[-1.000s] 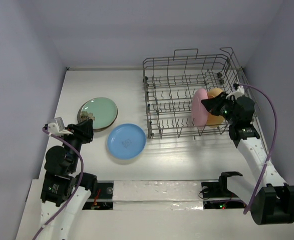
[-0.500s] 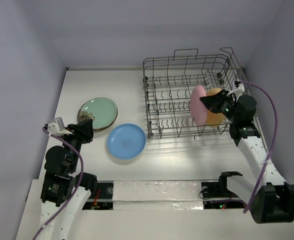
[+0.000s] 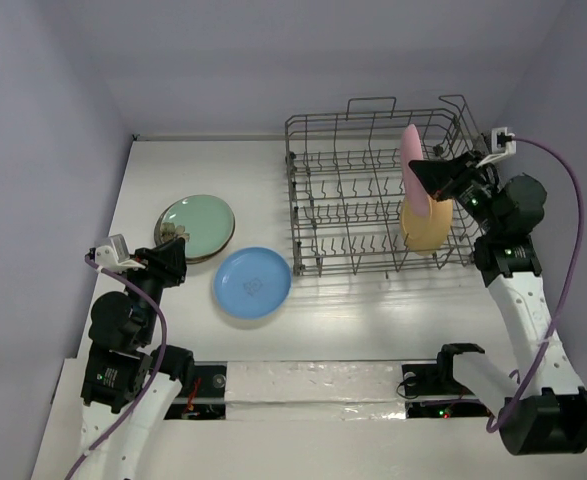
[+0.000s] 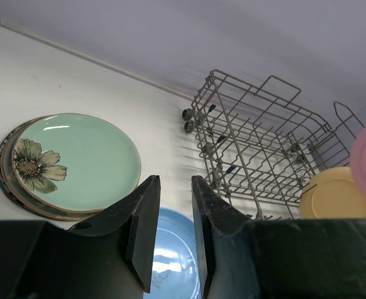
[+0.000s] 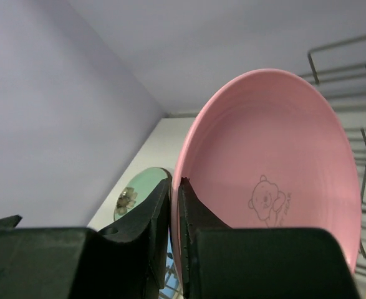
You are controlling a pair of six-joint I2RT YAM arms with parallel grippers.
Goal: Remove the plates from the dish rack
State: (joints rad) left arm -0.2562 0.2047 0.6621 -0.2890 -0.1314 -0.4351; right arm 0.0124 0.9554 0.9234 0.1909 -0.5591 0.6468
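Note:
The pink plate [image 3: 410,160] stands on edge in the air above the right end of the grey wire dish rack [image 3: 343,200], clear of the tines. My right gripper [image 3: 420,172] is shut on its rim; the right wrist view shows the jaws [image 5: 175,187] pinching the pink plate [image 5: 276,168]. An orange-yellow plate [image 3: 425,225] still stands upright in the rack. My left gripper [image 3: 178,255] hovers at the left, open with nothing between its fingers [image 4: 175,180]. A sky blue plate [image 3: 252,282] lies flat on the table.
A stack of plates topped by a mint green one [image 3: 197,227] lies left of the rack, beside the sky blue plate. The rack's looped handles [image 3: 371,103] rise at the back. Walls close in behind and on both sides.
My right gripper has lifted the pink plate up and back out of the rack slot beside the orange-yellow plate. The left arm has not moved.

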